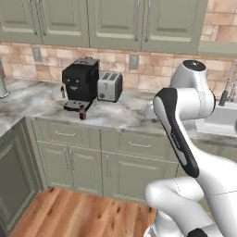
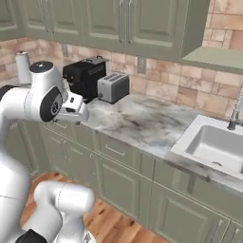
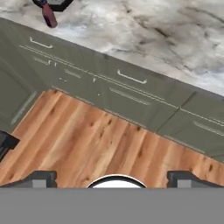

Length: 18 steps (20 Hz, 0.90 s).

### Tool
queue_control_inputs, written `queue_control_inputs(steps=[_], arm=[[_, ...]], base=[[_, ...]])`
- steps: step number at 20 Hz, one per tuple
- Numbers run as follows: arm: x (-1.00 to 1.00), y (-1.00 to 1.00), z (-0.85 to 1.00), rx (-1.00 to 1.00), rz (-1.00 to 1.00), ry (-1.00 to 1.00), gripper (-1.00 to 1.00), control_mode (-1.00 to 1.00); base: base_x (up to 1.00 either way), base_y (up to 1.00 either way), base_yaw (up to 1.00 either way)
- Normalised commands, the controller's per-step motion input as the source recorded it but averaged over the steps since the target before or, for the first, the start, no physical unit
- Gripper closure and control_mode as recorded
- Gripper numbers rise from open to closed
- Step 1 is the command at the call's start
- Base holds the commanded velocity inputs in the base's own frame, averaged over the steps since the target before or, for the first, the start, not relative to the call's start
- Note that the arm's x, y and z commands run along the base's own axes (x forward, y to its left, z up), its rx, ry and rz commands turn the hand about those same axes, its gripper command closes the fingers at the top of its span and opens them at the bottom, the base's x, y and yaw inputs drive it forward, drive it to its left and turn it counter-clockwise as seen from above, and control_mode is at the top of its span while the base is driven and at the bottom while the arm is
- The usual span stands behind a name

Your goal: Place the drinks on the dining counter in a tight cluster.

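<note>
A small red bottle (image 1: pixel 82 112) stands on the marble counter (image 1: pixel 120 115) under the upper cabinets, just in front of the black coffee machine; in the hand view the small red bottle (image 3: pixel 49 15) sits at the top left. My gripper (image 3: pixel 114 179) is open, its fingertips (image 3: pixel 41 178) wide apart with nothing between them. It hangs above the wooden floor in front of the counter's drawers, well to the right of the bottle and clear of it. The hand (image 2: pixel 75 108) points down by the counter's front edge. The dining counter is out of view.
A black coffee machine (image 1: pixel 81 82) and a silver toaster (image 1: pixel 110 86) stand against the brick wall. A sink (image 2: pixel 213 144) with a faucet lies to the right. A silver canister (image 2: pixel 22 66) stands far left. Green drawer fronts (image 3: pixel 127 87) face the wooden floor (image 3: pixel 87 140).
</note>
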Motion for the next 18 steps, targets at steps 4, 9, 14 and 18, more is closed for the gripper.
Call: queue_control_inputs(steps=[4, 9, 14, 18], arm=[[0.00, 0.00, 0.00, 0.00, 0.00, 0.00, -1.00, 1.00], [0.00, 0.00, 0.00, 0.00, 0.00, 0.00, -1.00, 1.00], [0.00, 0.00, 0.00, 0.00, 0.00, 0.00, -1.00, 1.00], [0.00, 0.00, 0.00, 0.00, 0.00, 0.00, -1.00, 1.00]], base=[[0.94, 0.92, -0.28], [0.98, 0.98, -0.11], [0.88, 0.40, -0.08], [0.70, 0.09, -0.26]])
